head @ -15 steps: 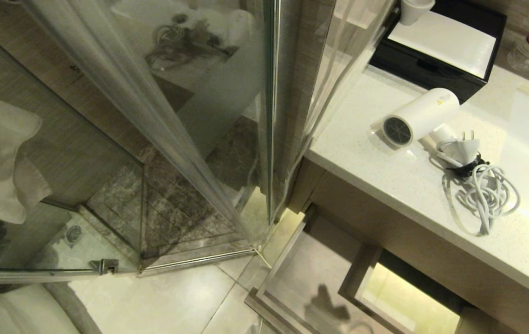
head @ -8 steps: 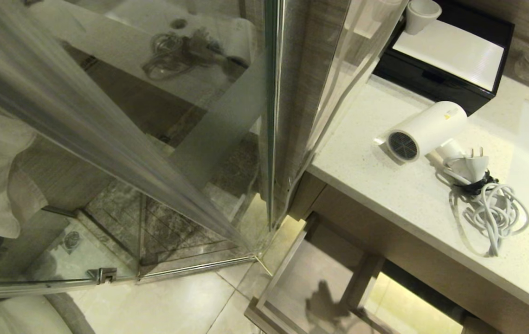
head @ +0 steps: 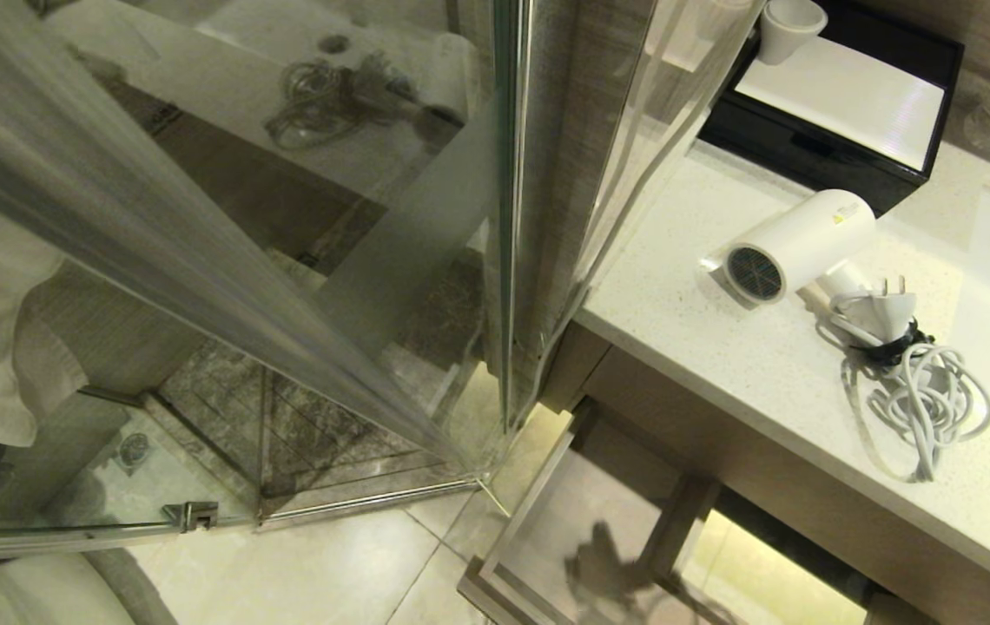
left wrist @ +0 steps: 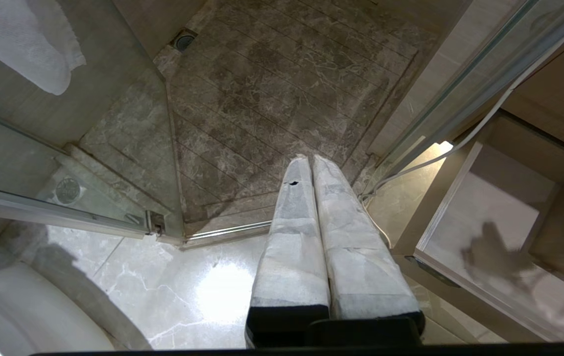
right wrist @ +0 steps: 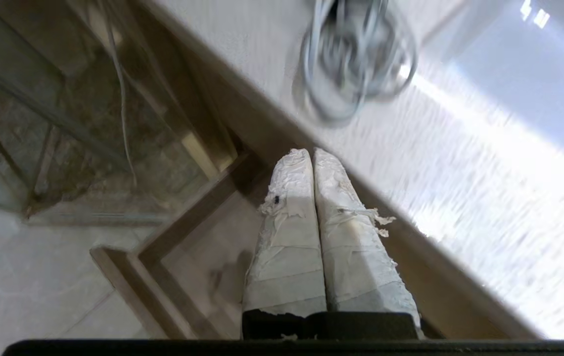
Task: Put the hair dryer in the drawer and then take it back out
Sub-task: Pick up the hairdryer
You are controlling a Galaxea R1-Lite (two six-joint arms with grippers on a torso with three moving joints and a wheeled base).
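I see the hair dryer point(head: 799, 244) lying on the counter point(head: 721, 365) above the open drawer point(head: 582, 521). My left tool point(left wrist: 310, 159) and right tool point(right wrist: 310, 152) both sit pressed closed, holding nothing.

Glossy white plastic hair dryer point(head: 799, 243), speckled, seemingly stone countertop point(head: 703, 338).

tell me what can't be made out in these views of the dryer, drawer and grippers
- Drawer: the head view's bottom edge cuts off its front, so the full inside is unseen.
- Hair dryer: its handle is hidden behind the barrel and plug in the head view; in the right wrist view only its blurred cord shows.
- Left gripper and right gripper: both shut and empty, absent from the head view.
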